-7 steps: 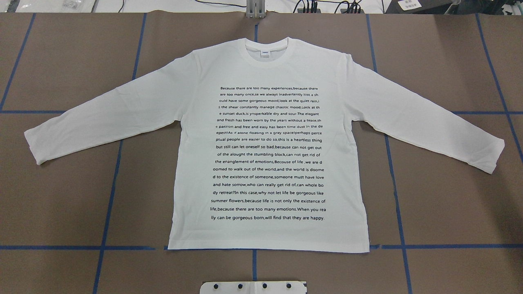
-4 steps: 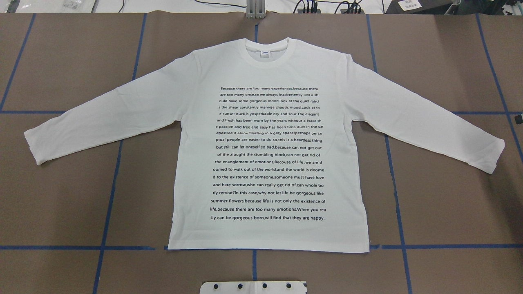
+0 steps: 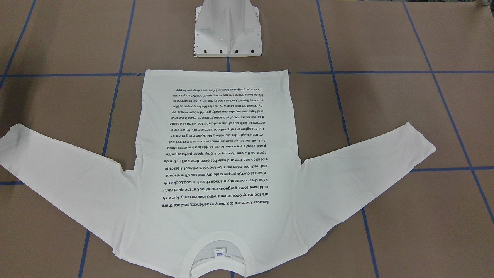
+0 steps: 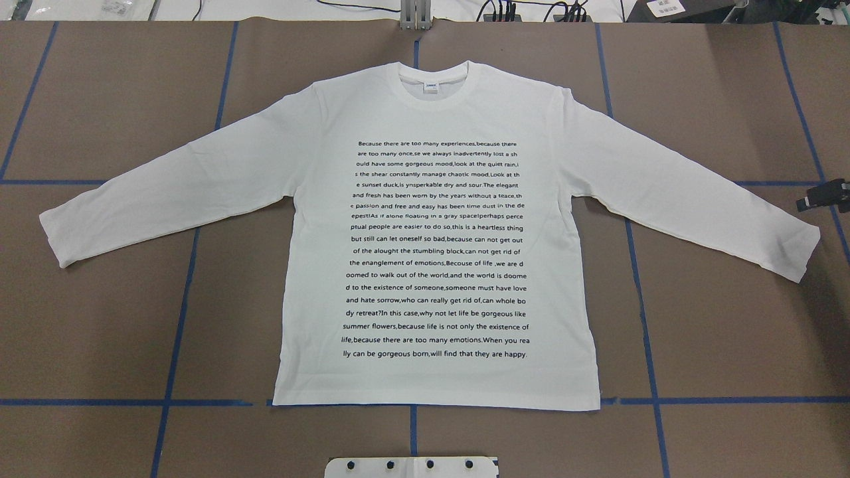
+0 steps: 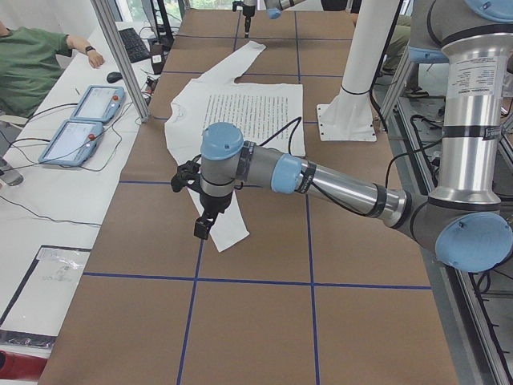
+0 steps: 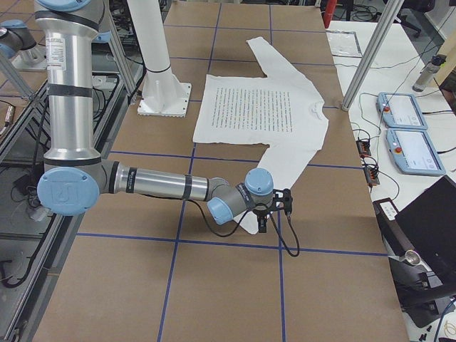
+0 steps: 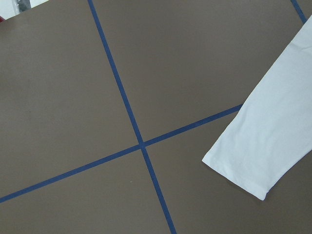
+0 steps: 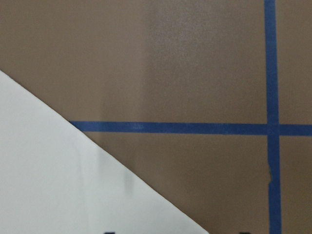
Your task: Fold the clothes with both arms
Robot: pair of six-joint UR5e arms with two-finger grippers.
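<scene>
White cotton lies spread flat and face up on the brown paper-covered table (image 4: 99,318): the long-sleeved T-shirt (image 4: 438,232) has not shifted since a second ago, its hem toward the robot, its collar (image 4: 435,103) on the far side and both sleeves angled outward. What has changed is at the overhead view's right edge, where the right gripper (image 4: 823,196) has come into sight. A second ago we saw nothing of it there, and half a second ago only a sliver. It now stands just beyond the right cuff (image 4: 807,255), apart from the cloth. We see only its black tip, cut off by the frame, so we cannot tell whether its fingers are parted or closed. The left gripper (image 5: 204,216) appears in the left-end view alone, raised near the other cuff (image 7: 243,170), and there too we cannot tell how its fingers stand. From the front camera neither gripper shows, the collar is clipped by the bottom edge and one sleeve by the side. The neck label (image 4: 431,85) is too small for us to read.
</scene>
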